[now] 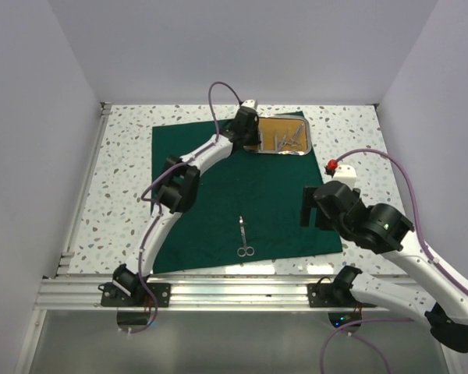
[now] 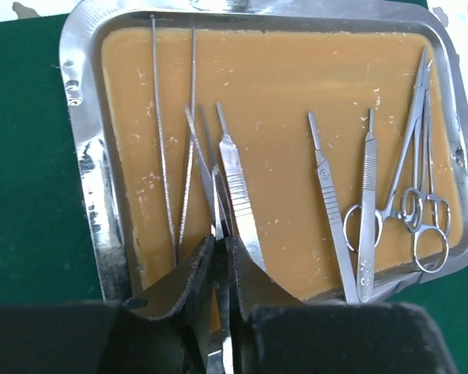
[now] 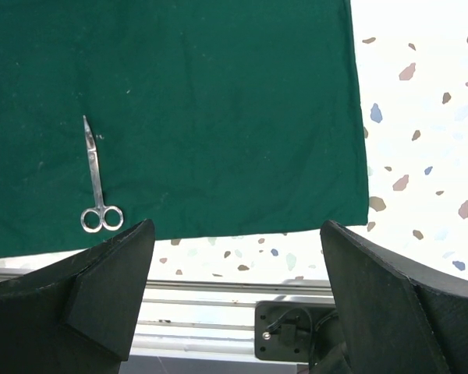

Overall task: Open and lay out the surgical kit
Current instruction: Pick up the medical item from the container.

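Observation:
The dark green cloth [image 1: 218, 210] lies spread flat on the table. The steel tray [image 1: 306, 140] with tan-gold lining sits on the cloth's far right corner. My left gripper [image 1: 253, 136] reaches into the tray's left end. In the left wrist view it [image 2: 222, 257] is shut on slim silver forceps [image 2: 210, 183]. Long tweezers [image 2: 171, 156], flat handles [image 2: 327, 195] and scissors [image 2: 413, 179] lie in the tray [image 2: 82, 156]. One pair of scissors [image 1: 242, 236] lies alone on the cloth's near part. My right gripper [image 1: 308, 206] is open and empty above the cloth's near right corner [image 3: 218, 117].
The aluminium rail [image 1: 242, 292] with both arm bases runs along the near edge. A small white and red part [image 1: 337, 166] is on my right arm, above the table. White walls enclose the table on three sides. The scissors [image 3: 96, 183] show left of my right fingers [image 3: 101, 288].

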Robot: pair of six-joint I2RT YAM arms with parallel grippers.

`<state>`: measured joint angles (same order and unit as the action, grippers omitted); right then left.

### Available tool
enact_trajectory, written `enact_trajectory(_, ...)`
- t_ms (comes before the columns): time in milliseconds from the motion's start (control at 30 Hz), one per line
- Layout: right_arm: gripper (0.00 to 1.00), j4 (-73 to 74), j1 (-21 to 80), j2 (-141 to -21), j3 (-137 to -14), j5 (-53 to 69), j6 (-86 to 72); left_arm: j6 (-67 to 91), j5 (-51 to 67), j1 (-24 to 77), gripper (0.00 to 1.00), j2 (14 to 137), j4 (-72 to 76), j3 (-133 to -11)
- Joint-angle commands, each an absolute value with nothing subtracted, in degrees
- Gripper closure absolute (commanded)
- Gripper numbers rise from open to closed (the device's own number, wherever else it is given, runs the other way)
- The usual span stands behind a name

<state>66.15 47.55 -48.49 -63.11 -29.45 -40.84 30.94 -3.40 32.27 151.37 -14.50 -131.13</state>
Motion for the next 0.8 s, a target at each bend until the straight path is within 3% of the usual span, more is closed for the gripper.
enact_trajectory(0,0.09,65.0,47.5,-48.7,-62.4,-30.8,-40.2,30.8,-4.8,30.7,0.85,149.0,-17.2,-128.5)
enact_trajectory(233,0.09,64.7,47.5,-48.8,-62.0,-30.8,-40.1,30.8,-4.9,30.3,1.00,147.6,-17.8,-126.5)
enact_trajectory(767,0.09,63.9,47.5,-47.9,-62.0,-30.8,-40.0,30.1,-3.7,29.8,1.00,139.7,-18.1,-129.3)
